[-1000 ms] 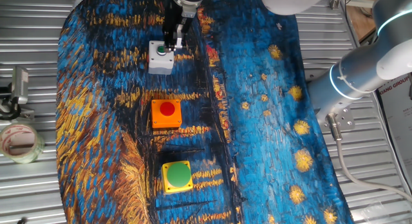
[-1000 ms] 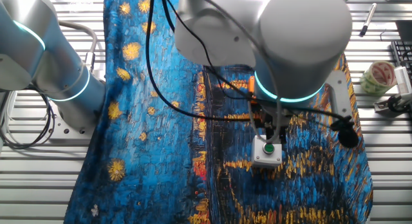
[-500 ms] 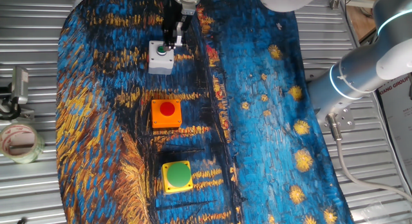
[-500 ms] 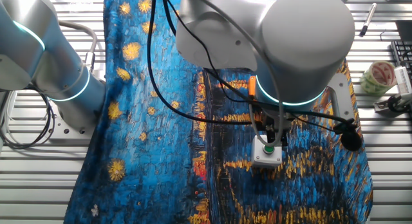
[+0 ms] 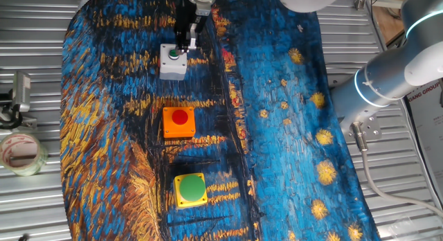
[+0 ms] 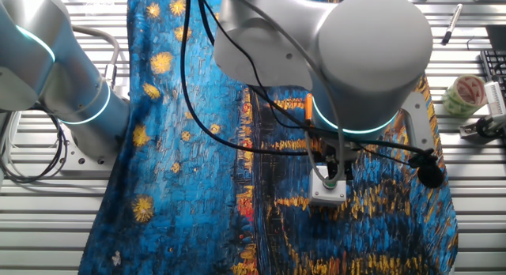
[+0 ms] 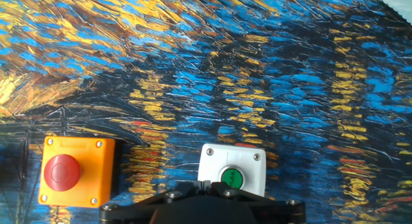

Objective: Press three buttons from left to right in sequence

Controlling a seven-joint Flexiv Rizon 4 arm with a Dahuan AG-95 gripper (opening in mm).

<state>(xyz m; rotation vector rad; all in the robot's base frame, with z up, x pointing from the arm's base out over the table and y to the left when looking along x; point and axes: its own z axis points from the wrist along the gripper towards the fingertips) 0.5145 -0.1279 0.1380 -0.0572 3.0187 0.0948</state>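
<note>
The end effector (image 6: 331,177) hangs directly over the white-grey button box (image 6: 327,191).

— What covers the tabletop (image 5: 41,75)?
— Ribbed metal, under a matt painted cloth (image 5: 277,130).
— The white box (image 7: 232,169) beneath the claw (image 5: 185,46)?
— Smooth plastic, glossy green button (image 7: 231,179).

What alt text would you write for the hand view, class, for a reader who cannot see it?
A white-grey box with small green button sits at the bottom centre, just above the dark gripper body. An orange box with red button lies to its left, both on a blue-and-gold painted cloth.
</note>
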